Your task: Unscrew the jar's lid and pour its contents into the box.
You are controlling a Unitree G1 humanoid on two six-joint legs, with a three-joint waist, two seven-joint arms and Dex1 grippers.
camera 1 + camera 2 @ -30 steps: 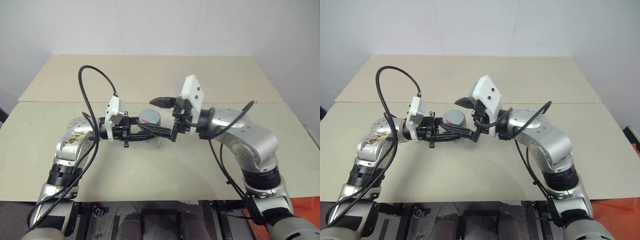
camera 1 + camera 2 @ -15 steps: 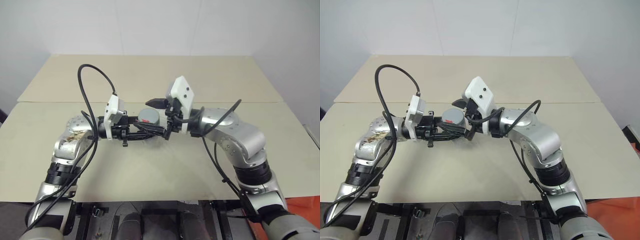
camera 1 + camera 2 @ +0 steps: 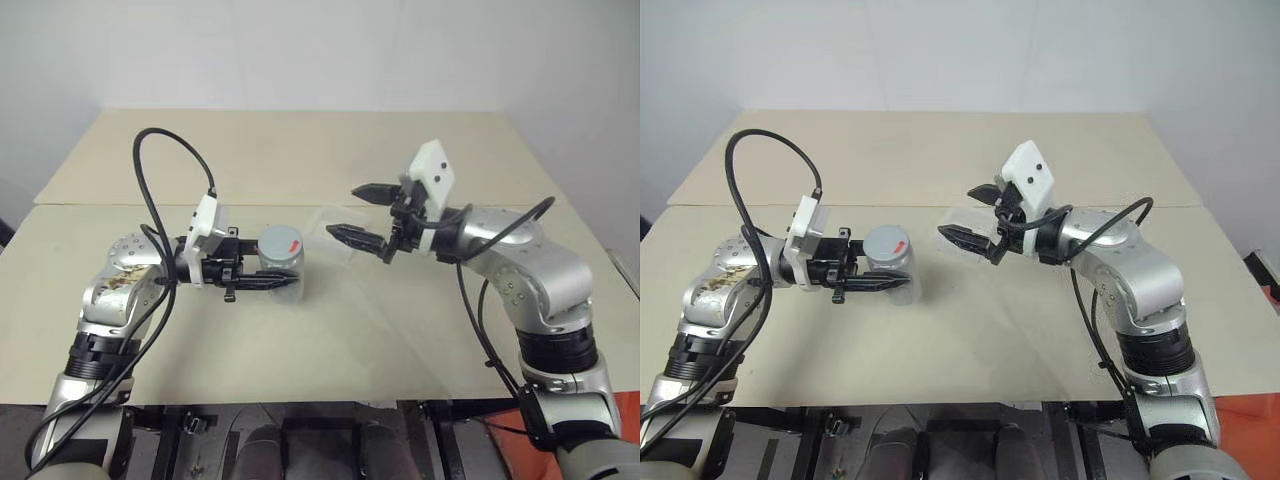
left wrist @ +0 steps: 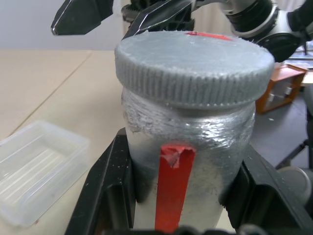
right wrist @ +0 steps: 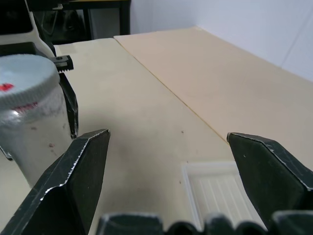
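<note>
A wide beige table [image 3: 330, 330] spans the head camera's view, with a seam running across it. Two robot arms reach in from the lower corners toward the middle.

At about nine o'clock from the table's centre, the left gripper [image 3: 262, 281] points toward three o'clock, its two black fingers clamped on the body of the jar [image 3: 281, 272], which it holds upright well above the table. The jar is clear, with a silvery label and a red stripe. The grey lid [image 3: 281, 241], marked with a small red patch, sits fully on the jar.

At about two o'clock from the centre, the right gripper [image 3: 368, 215] hangs in the air, well apart from the jar, its fingers spread wide and holding nothing. It points toward the jar.

The clear shallow box [image 5: 222, 192] lies on the table between the two grippers, under the right one, and looks empty.

The contents cannot be made out through the label.

Judging from this, the jar is gripped and steadied, but the lid is not yet off; the unscrewing may be partway, which cannot be told. Removing the lid and pouring remain.
</note>
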